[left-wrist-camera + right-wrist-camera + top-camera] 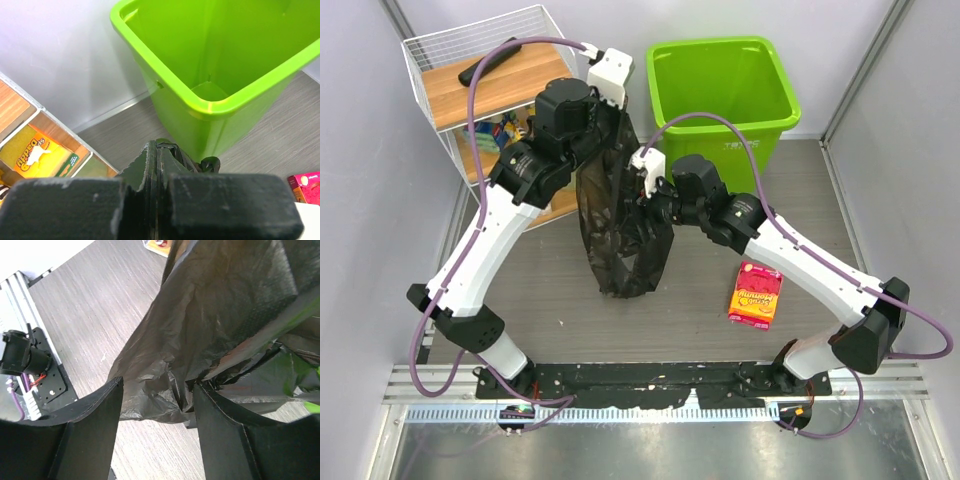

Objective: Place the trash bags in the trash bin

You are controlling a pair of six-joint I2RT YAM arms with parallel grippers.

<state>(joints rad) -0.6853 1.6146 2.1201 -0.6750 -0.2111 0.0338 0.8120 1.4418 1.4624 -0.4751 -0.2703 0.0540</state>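
Black bag (pixel 620 215) hangs at table (pixel 700 330) centre, short of the bin (pixel 740 140), pinched by the left gripper (pixel 156 165); right gripper (pixel 157 385) gapes around a fold (unclamped). Slack plastic could snag the bin's rim.

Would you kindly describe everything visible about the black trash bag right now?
The trash bag is thin, glossy, crinkled black plastic, faintly see-through. It hangs as a long, bunched drape beside the trash bin, its top edge pinched in the shut left gripper. A fold at mid-height lies between the fingers of the open right gripper. Whether its bottom rests on the table is unclear.
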